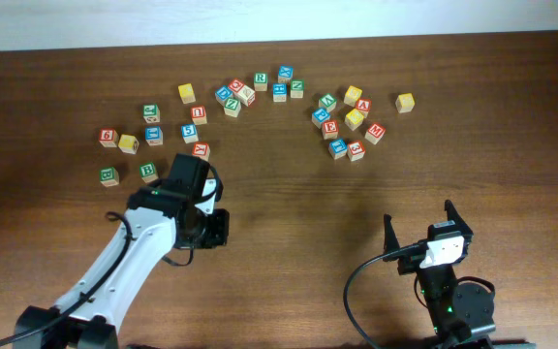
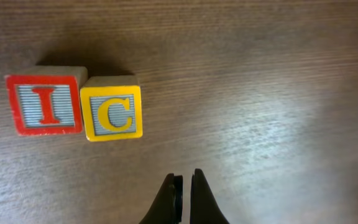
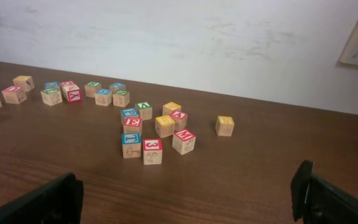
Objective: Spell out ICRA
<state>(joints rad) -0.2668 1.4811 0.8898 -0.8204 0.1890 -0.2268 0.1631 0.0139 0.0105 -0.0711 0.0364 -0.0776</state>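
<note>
In the left wrist view a red-faced "I" cube [image 2: 45, 104] and a yellow-faced "C" cube [image 2: 111, 113] sit side by side on the wood, touching. My left gripper [image 2: 184, 177] hangs shut and empty just in front of them, to the right of the "C". In the overhead view the left gripper [image 1: 213, 228] hides both cubes. The green "R" cube [image 1: 261, 80] [image 3: 92, 88] lies at the back middle. The red "A" cube [image 1: 363, 106] [image 3: 179, 118] sits in the right cluster. My right gripper [image 1: 422, 225] [image 3: 185, 196] rests open and empty near the front right.
Several other letter and digit cubes are scattered along the back of the table [image 1: 289, 204], among them a red "E" [image 1: 330, 127], a red "3" [image 1: 356, 150] and two green cubes [image 1: 109, 175] near the left arm. A lone yellow cube [image 1: 405, 102] lies far right.
</note>
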